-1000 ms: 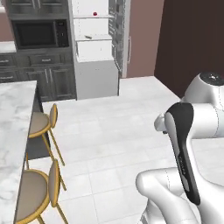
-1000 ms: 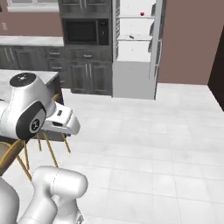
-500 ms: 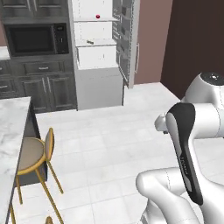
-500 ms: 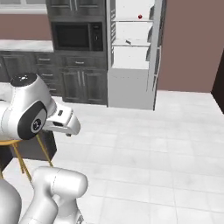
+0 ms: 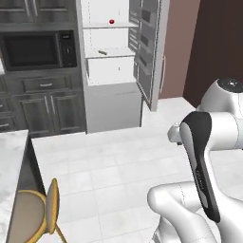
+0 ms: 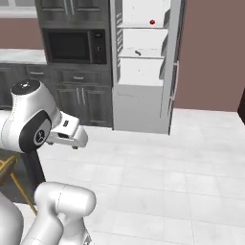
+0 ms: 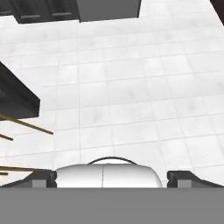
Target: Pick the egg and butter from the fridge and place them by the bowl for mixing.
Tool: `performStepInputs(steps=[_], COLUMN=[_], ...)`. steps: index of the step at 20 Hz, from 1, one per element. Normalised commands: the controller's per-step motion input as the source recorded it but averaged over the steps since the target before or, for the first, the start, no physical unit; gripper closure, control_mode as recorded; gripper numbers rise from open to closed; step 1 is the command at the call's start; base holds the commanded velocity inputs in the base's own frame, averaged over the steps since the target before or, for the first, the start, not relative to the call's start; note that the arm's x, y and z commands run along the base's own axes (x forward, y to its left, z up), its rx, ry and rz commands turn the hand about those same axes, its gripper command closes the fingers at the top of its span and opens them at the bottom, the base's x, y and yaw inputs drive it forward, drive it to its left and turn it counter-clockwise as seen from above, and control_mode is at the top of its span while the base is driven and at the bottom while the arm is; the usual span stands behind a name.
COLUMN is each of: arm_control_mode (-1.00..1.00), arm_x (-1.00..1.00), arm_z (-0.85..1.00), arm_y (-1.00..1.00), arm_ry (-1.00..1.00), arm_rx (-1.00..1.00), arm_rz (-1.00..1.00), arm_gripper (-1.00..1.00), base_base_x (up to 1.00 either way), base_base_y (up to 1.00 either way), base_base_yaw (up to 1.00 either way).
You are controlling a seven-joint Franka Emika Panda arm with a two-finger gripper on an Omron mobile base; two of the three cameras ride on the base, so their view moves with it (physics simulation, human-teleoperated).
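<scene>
The fridge (image 5: pixel 114 102) stands open across the tiled floor, its ribbed door (image 5: pixel 148 47) swung out to the right; it is also in the right base view (image 6: pixel 143 105). On its middle white shelf lies the thin butter stick (image 5: pixel 101 51) (image 6: pixel 137 52). A red ball (image 5: pixel 111 21) sits on the shelf above. The egg is too small to make out. The bowl is out of view. My gripper (image 7: pixel 113 178) hangs over bare floor, far from the fridge, its fingertips (image 7: pixel 43 177) wide apart and empty. The hand (image 6: pixel 67 136) is held close to the arm.
A black microwave (image 5: pixel 38 50) (image 6: pixel 74 46) sits in dark cabinets left of the fridge. A marble counter (image 5: pixel 9 156) and a yellow stool (image 5: pixel 33 220) stand at my left. White tiled floor (image 6: pixel 158 167) stretches from me to the fridge.
The whole picture has shifted: the base has moved toward the fridge, which is now larger and more central. Counter and stools have slid out to the left. The arm's pose is unchanged.
</scene>
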Motion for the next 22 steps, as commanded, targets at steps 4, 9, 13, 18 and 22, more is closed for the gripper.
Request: performStepInputs(steps=[4, 9, 13, 18, 22], arm_control_mode=[1.00, 1.00, 1.00, 1.00, 1.00], arm_x=[0.00, 0.00, 0.00, 0.00, 0.00], arm_z=[0.00, 0.00, 0.00, 0.00, 0.00], arm_y=[0.00, 0.00, 0.00, 0.00, 0.00], arm_ry=[0.00, 0.00, 0.00, 0.00, 0.00], arm_rx=[0.00, 0.00, 0.00, 0.00, 0.00], arm_rz=[0.00, 0.00, 0.00, 0.00, 0.00], arm_gripper=[-1.00, -1.00, -1.00, -1.00, -1.00], base_base_x=[1.00, 1.00, 1.00, 1.00, 1.00], base_base_y=[0.04, 0.05, 0.10, 0.31, 0.42], base_base_yaw=[0.00, 0.00, 0.00, -0.01, -0.01])
